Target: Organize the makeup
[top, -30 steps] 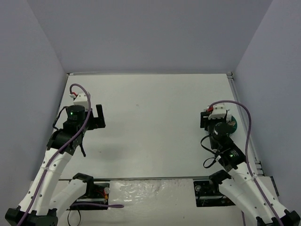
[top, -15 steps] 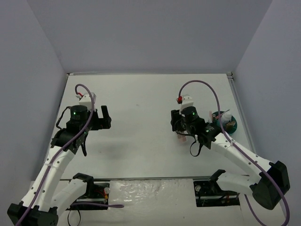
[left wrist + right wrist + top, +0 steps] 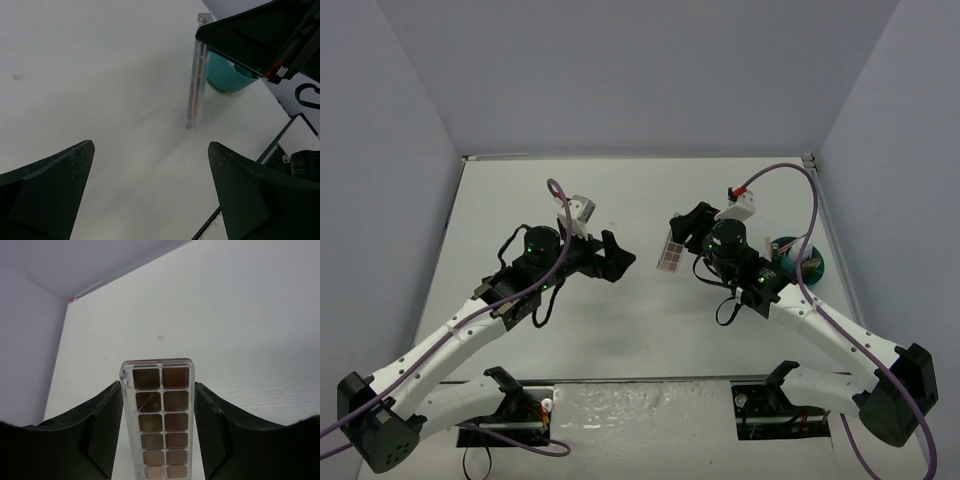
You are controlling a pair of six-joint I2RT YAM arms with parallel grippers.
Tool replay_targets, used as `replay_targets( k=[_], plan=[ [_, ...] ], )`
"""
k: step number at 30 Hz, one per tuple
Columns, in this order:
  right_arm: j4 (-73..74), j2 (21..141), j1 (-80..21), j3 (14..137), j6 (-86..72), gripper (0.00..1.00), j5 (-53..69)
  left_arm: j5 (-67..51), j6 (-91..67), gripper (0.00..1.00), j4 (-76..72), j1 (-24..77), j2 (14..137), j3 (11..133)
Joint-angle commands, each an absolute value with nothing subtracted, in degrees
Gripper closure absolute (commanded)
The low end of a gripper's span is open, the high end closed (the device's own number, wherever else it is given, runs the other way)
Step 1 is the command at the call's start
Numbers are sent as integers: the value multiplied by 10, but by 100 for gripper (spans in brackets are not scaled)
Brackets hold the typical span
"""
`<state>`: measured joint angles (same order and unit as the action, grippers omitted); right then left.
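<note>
Right gripper (image 3: 157,390) pinching brown-pink palette (image 3: 159,432) by long edges, centre-right of table (image 3: 620,335). Left gripper (image 3: 151,145) spread wide, facing palette from left, apart from it. Teal tub (image 3: 812,265) just right of right arm.

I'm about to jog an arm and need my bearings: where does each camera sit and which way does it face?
Top external: above and behind the robot, looking down on the table; both arms show, left gripper open, right gripper clamping the palette.
Left wrist: on the left arm, facing the right gripper and teal tub; its fingers frame the bottom.
Right wrist: on the right arm, facing the far-left corner; its fingers flank the palette.
Shared: all three see the palette, edge-on from the left wrist, face-on from the right.
</note>
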<state>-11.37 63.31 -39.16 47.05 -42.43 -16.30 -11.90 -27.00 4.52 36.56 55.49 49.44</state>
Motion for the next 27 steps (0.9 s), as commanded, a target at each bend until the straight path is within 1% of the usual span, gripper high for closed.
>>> replay_targets(
  k=[1, 9, 18, 25, 27],
  plan=[
    [-213, 624, -396, 482, -461, 100, -144, -144, -265, 4, -104, 386, 603, 540],
    [-234, 619, -396, 483, -474, 100, -87, -198, -262, 24, -191, 402, 650, 533],
    [-239, 622, -396, 484, -480, 100, -70, -219, -253, 32, -195, 423, 688, 546],
    [-233, 627, -397, 489, -465, 100, -65, -209, -249, 41, -187, 429, 704, 554],
    [-229, 627, -397, 487, -462, 100, -63, -210, -248, 46, -187, 430, 710, 559]
  ],
)
